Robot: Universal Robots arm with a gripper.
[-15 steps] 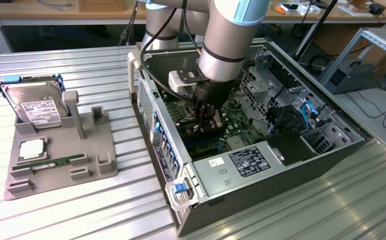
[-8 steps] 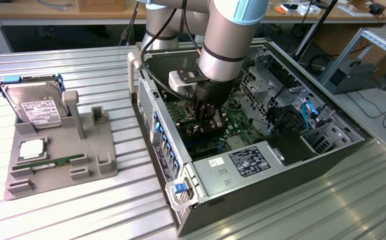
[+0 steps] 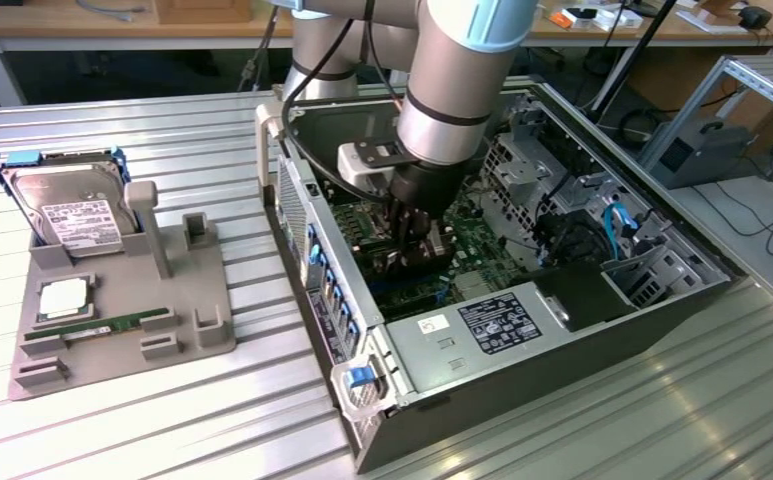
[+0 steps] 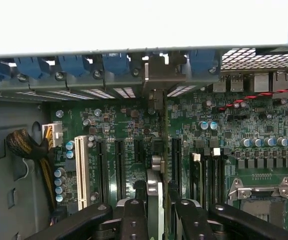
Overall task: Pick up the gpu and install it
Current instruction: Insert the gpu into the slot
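Note:
My gripper (image 3: 408, 252) reaches down into the open computer case (image 3: 493, 330), just above the green motherboard (image 3: 473, 225). In the wrist view the gripper (image 4: 156, 212) is shut on the gpu (image 4: 154, 187), a thin black card seen edge-on between the black fingers (image 4: 134, 220). The card stands upright over a black expansion slot (image 4: 156, 150) on the motherboard (image 4: 129, 125). Its silver bracket (image 4: 156, 75) lies against the case's rear slot wall, between the blue latches (image 4: 116, 62). Whether the card's edge sits fully in the slot is hidden.
A grey holder (image 3: 119, 330) at the exterior view's left carries a hard drive (image 3: 73, 215), a processor (image 3: 63, 298) and a green memory stick (image 3: 113, 325). Inside the case are a white slot (image 4: 81, 170), a cable bundle (image 4: 26, 145) and the processor socket (image 4: 263, 195).

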